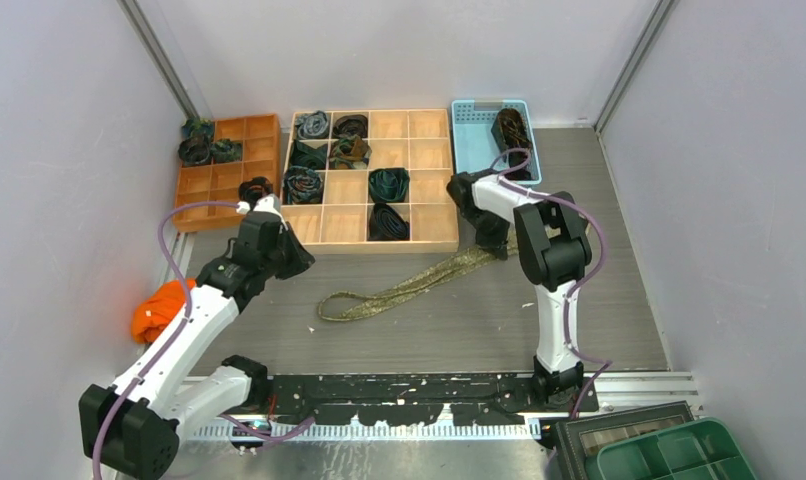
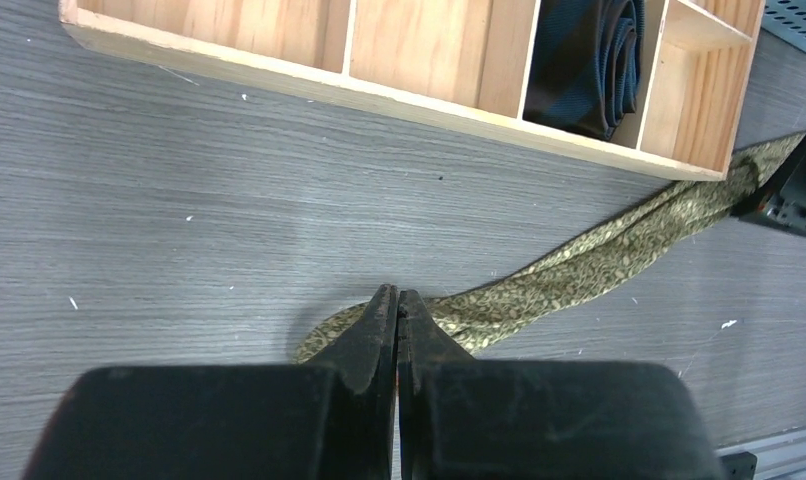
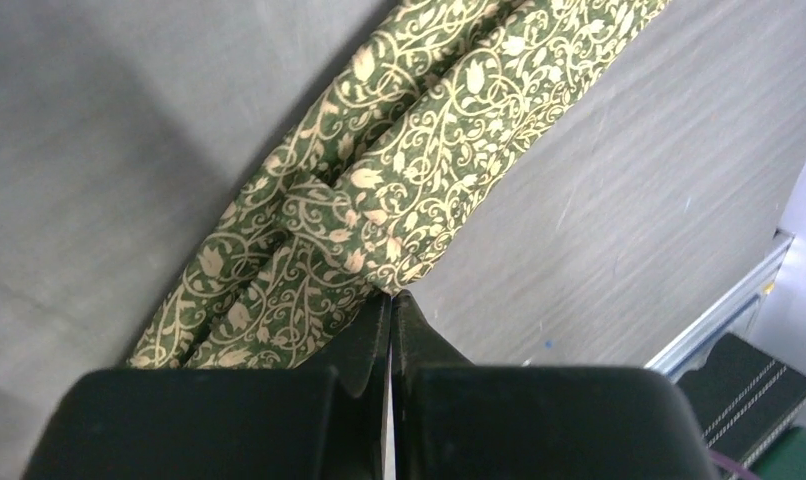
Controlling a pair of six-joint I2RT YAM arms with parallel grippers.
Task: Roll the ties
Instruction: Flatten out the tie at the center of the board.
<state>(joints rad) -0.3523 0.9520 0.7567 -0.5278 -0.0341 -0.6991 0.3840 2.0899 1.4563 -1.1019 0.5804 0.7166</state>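
The olive-gold tie (image 1: 409, 288) lies as a long strip on the grey table, from a looped end at the lower left to my right gripper (image 1: 496, 248). In the right wrist view the shut fingertips (image 3: 392, 298) meet the bunched patterned fabric (image 3: 379, 180), which puckers towards them. My left gripper (image 1: 301, 262) is shut and empty above the table, just beyond the looped end. In the left wrist view the loop (image 2: 324, 330) shows behind its closed tips (image 2: 397, 295), and the strip (image 2: 579, 270) runs off to the right.
A wooden grid tray (image 1: 369, 245) behind the tie holds several rolled ties; one dark blue roll (image 2: 594, 60) shows in the left wrist view. An orange tray (image 1: 224, 180) stands at the back left, a blue basket (image 1: 477, 150) with a dark tie at the back right. An orange cloth (image 1: 159, 310) lies left.
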